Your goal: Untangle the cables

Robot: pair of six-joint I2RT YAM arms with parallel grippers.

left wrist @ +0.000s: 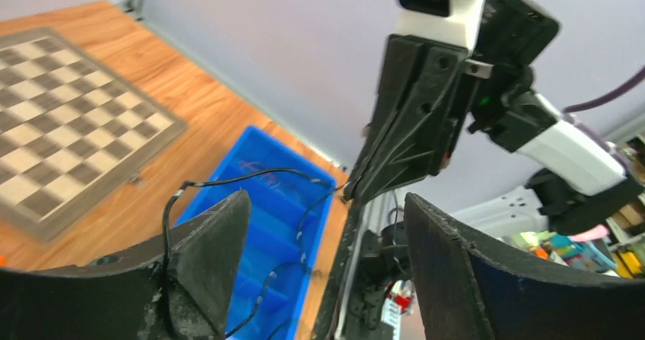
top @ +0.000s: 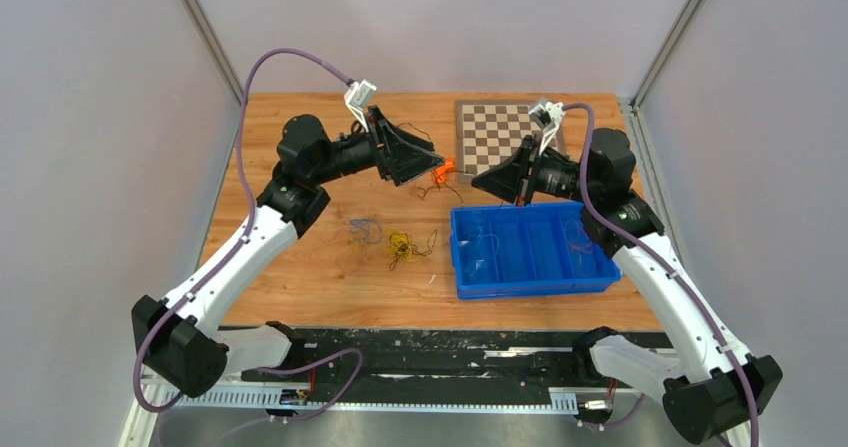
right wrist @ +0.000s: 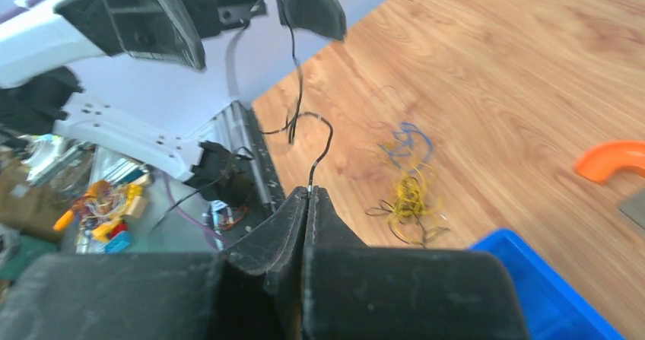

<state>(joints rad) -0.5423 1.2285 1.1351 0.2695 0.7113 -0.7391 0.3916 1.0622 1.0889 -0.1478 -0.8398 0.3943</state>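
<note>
Right gripper [right wrist: 308, 194] was closed on the black cable [right wrist: 328, 136], which hung between the two grippers, over the far middle of the table [top: 300, 267]; left gripper [left wrist: 325, 200] stood open. Cable looked light, limp, slippery; better pinch near an end.

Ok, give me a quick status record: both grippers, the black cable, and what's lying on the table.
left gripper: open, raised above the table
right gripper: shut on black cable
black cable: strung between the two grippers, draped over one left finger
yellow cable: loose clump on table, left of blue bin
purple-blue cable: beside the yellow one; contact unclear
blue bin: thin cables inside
</note>
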